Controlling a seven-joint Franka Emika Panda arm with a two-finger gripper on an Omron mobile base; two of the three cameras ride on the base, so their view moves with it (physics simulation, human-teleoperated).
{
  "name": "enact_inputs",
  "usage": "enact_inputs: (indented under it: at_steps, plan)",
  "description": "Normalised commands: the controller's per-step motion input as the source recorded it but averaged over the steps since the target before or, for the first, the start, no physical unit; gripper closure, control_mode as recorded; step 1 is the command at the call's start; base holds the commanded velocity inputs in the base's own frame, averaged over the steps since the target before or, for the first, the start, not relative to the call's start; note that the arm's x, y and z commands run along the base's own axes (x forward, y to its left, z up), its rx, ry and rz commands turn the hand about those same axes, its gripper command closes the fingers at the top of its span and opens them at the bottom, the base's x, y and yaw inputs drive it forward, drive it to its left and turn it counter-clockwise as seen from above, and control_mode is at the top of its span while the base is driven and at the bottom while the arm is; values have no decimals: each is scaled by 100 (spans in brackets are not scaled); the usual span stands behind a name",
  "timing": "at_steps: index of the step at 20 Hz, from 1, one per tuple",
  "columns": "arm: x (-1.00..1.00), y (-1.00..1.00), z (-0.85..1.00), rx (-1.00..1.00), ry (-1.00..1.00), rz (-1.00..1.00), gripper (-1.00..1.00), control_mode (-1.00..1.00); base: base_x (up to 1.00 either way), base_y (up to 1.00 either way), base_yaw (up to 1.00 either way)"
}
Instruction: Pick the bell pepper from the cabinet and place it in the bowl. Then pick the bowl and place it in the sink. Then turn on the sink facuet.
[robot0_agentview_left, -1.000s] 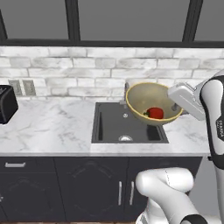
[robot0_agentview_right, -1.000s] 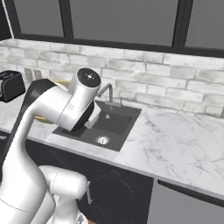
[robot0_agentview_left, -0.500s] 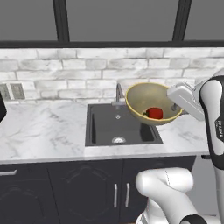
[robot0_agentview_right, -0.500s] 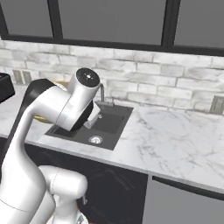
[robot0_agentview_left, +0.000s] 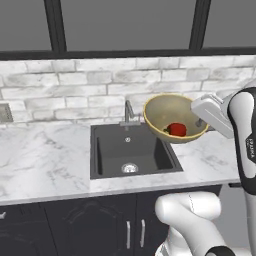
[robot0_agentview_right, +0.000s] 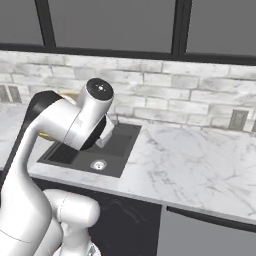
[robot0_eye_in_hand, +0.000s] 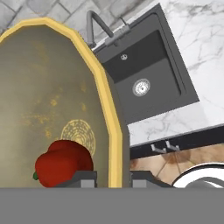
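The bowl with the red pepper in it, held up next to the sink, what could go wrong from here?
The bowl is held tilted, pinched at its rim by the hand, and the pepper sits low near that edge, so it might roll out. A rim grip alone could let the bowl swivel or slip. The faucet stands close beside the bowl at the back of the sink, so lowering it could clip the spout.

Simulated domestic kitchen, white marble countertop (robot0_agentview_left: 45, 155), black inset sink (robot0_agentview_left: 131, 150) with grey faucet (robot0_agentview_left: 128, 113), pale brick backsplash (robot0_agentview_left: 75, 95), dark base cabinets (robot0_agentview_left: 75, 227), dark-framed windows (robot0_agentview_left: 125, 25)
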Motion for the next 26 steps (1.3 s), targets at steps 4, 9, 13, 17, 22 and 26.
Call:
enact_inputs:
  at_steps: [4, 9, 13, 17, 22, 26]
  plan:
    - [0, 0, 0, 0, 0, 0, 100, 100, 32, -22, -12]
    - [0, 0, 0, 0, 0, 0, 100, 100, 15, -26, -10]
    - [0, 0, 0, 0, 0, 0, 100, 100, 0, -19, -6]
    - [0, 0, 0, 0, 0, 0, 100, 100, 0, -18, -5]
    - [0, -8, -8, 3, 3, -1, 100, -100, 0, -8, -2]
    - [0, -56, -46, 8, 7, 1, 100, -100, 0, 0, 0]
